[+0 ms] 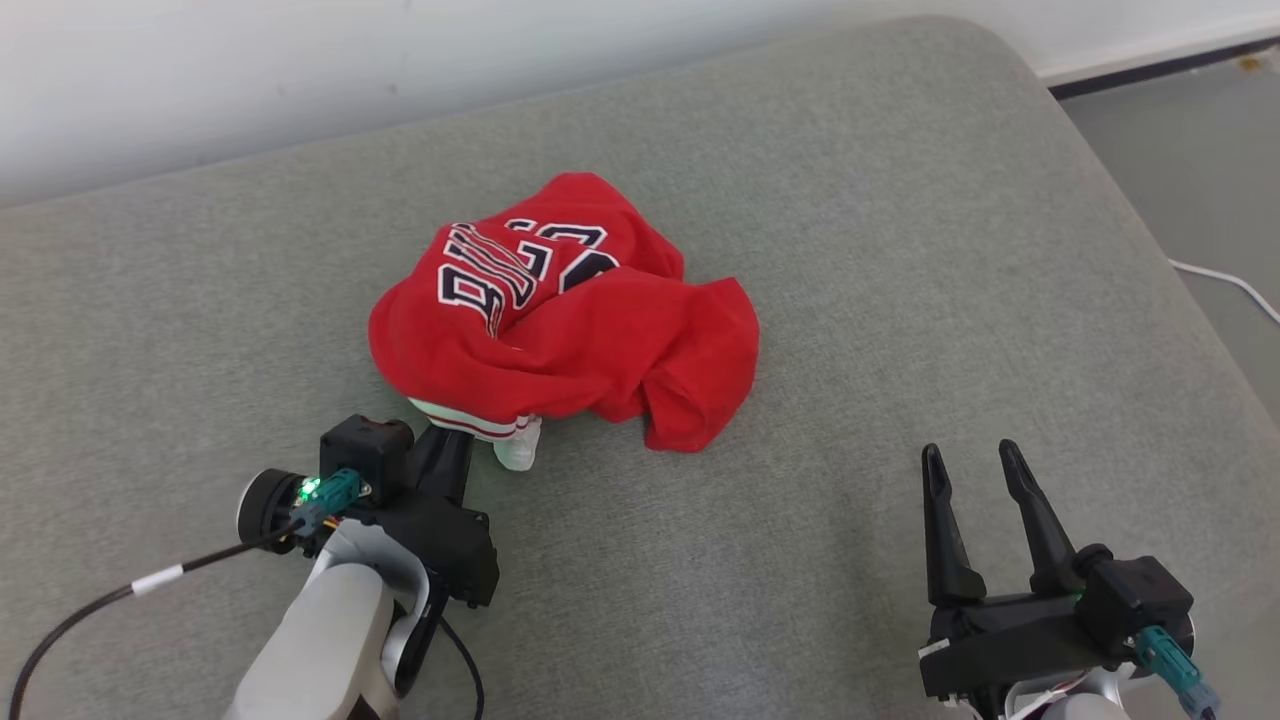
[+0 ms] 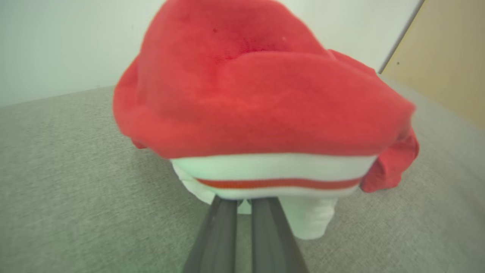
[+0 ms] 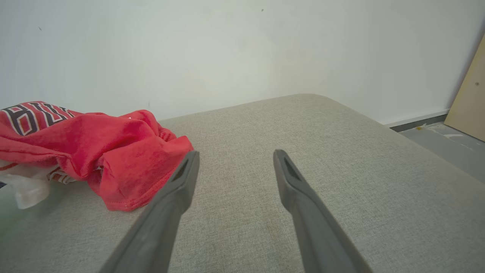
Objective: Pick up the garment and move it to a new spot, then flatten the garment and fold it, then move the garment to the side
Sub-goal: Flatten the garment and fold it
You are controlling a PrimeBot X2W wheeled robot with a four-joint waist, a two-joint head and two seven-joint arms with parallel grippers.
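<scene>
At the near edge of the grey cushion (image 1: 900,250), two grippers. Left gripper (image 1: 462,432): low on the cushion, fingers drawn narrow and closed on the white, red-striped hem (image 2: 273,170) of the jersey (image 1: 580,340). Its fingertips are hidden under that hem in the left wrist view. Right gripper (image 1: 971,450): near right, jaws wide, holding nothing, well apart from the jersey, fingers pointing away over bare cushion.

Jersey: red, crumpled in a heap at mid-cushion. Dark, white-edged lettering on its upper left folds. White cloth shows below the hem, beside the left fingers. One red fold lies nearest the right gripper, not touching it.

Beyond: the cushion's rounded far corner, a pale wall (image 1: 300,60), and grey floor (image 1: 1180,150) at right with a white cable (image 1: 1235,285).
</scene>
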